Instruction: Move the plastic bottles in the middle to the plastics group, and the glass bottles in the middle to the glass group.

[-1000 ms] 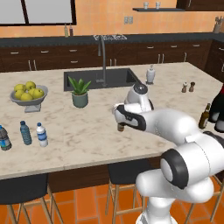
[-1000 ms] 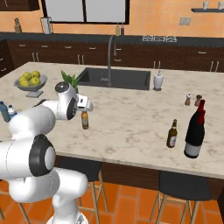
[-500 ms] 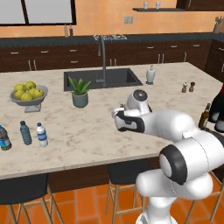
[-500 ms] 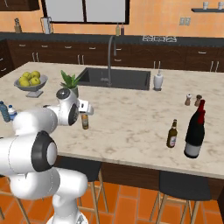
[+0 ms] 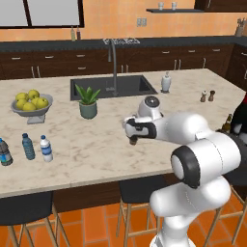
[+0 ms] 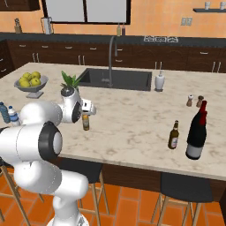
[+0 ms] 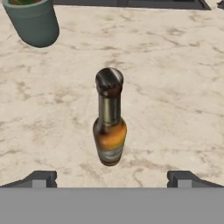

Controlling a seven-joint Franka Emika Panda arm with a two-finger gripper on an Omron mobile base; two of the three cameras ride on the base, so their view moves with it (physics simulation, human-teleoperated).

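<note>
An amber-brown glass bottle (image 7: 109, 131) with a dark neck and a pale label stands upright on the marble counter. My gripper (image 7: 112, 177) hangs just above and behind it, open, with one fingertip on each side and nothing held. The base views show the gripper (image 5: 131, 135) (image 6: 87, 112) right over the bottle (image 6: 85, 122). A second slim brown bottle (image 6: 174, 135) stands beside the large black bottle with a red top (image 6: 196, 132) at the right. Three small plastic bottles (image 5: 28, 146) stand at the counter's left end; the rightmost (image 5: 46, 148) is whitish with a blue cap.
A green plant pot (image 7: 33, 22) (image 5: 88, 103) stands just beyond the amber bottle. A fruit bowl (image 5: 31, 103) sits at the left. The sink (image 6: 117, 78), a soap dispenser (image 6: 159, 81) and two small shakers (image 6: 194, 101) lie further back. Stools stand under the front edge.
The hand has risen a little over the amber bottle. The bottle itself has not moved, and the jaws stay open.
</note>
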